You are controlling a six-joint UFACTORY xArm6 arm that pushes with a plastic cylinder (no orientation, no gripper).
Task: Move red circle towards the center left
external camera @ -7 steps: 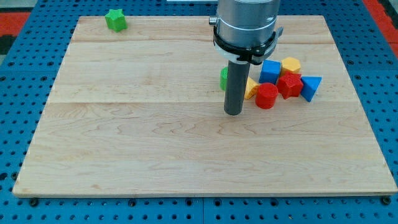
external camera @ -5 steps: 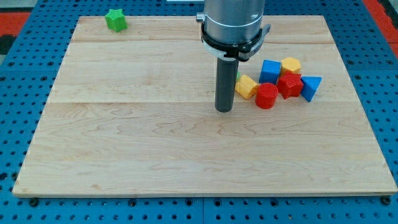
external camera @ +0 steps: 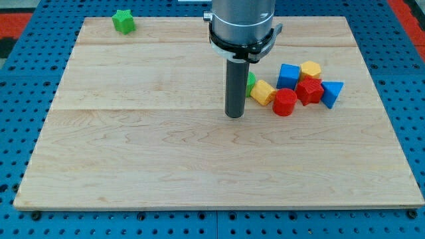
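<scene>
Grey metal cylinder, black collar, dark rod, my tip (external camera: 234, 116).

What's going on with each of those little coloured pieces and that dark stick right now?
Red circle block: flat on the board, touching the red star block.
Red star block: wedged among its neighbours.
Blue cube: behind the red circle.
Blue triangle block: at the cluster's right end.
Yellow blocks: in the cluster.
Green block: mostly hidden behind the rod.
Green star block: alone, top left.
My tip: left of the cluster, touching nothing.
</scene>
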